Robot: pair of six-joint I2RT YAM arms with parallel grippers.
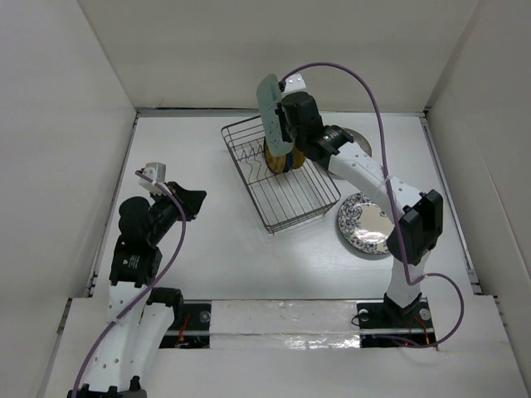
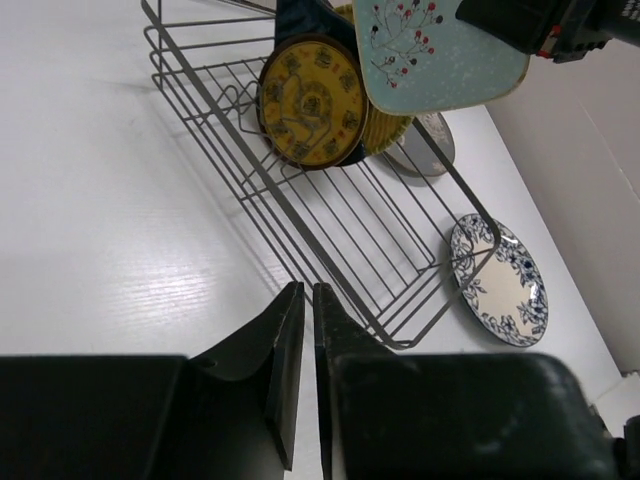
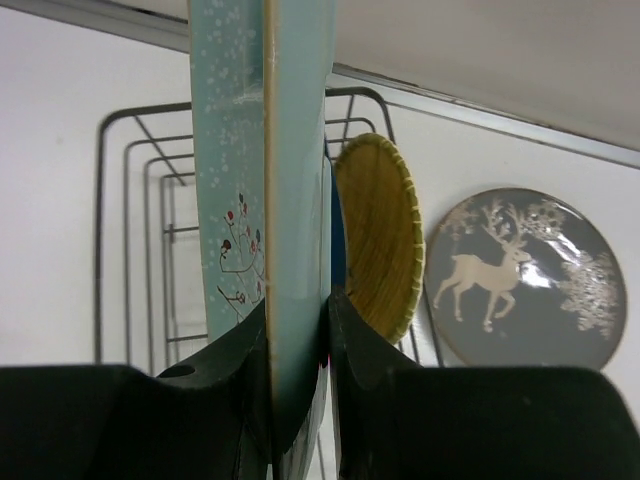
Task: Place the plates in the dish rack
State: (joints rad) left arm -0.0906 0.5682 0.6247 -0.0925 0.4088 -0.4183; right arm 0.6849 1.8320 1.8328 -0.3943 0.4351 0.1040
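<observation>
My right gripper (image 1: 283, 126) (image 3: 298, 318) is shut on the pale mint rectangular dish (image 1: 269, 109) (image 2: 440, 55) (image 3: 270, 150), holding it on edge above the far end of the dish rack (image 1: 306, 216) (image 2: 400, 345) (image 3: 99, 230). Yellow round plates (image 1: 277, 160) (image 2: 312, 100) (image 3: 380, 235) stand upright in the rack, with a dark blue dish (image 2: 300, 15) between them. The grey deer plate (image 1: 359, 143) (image 3: 525, 280) lies on the table beyond the rack. A blue-and-white patterned plate (image 1: 365, 224) (image 2: 500, 280) lies to the rack's right. My left gripper (image 1: 197, 203) (image 2: 308, 300) is shut on nothing, left of the rack.
White walls enclose the table (image 1: 216, 257) on three sides. The right arm's elbow (image 1: 419, 224) hangs over the patterned plate. Bare table lies between the left gripper and the rack.
</observation>
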